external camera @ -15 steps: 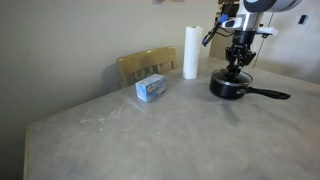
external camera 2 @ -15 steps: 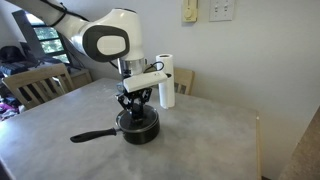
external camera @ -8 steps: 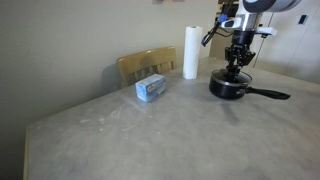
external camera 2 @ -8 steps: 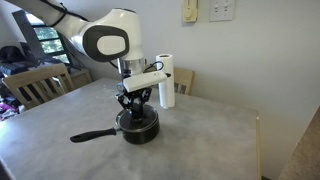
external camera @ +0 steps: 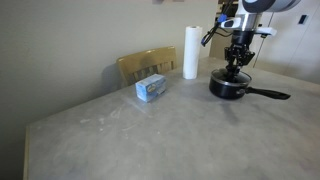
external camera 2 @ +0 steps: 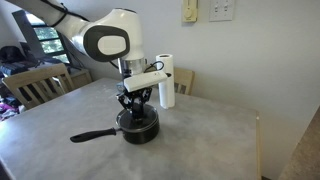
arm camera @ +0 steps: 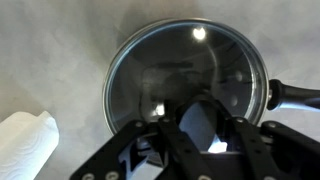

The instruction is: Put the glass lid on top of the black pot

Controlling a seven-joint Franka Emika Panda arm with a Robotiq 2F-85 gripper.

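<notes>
The black pot stands on the table near the paper towel roll, and it also shows in an exterior view with its long handle pointing sideways. The glass lid lies flat on the pot's rim and covers it, with the metal edge showing all round in the wrist view. My gripper hangs straight above the pot's centre, also in an exterior view. In the wrist view the fingers converge over the lid's centre and hide the black knob, so they look shut on it.
A white paper towel roll stands just behind the pot, also in an exterior view and in the wrist view. A blue box lies on the table by a wooden chair. Another chair stands at the table's side.
</notes>
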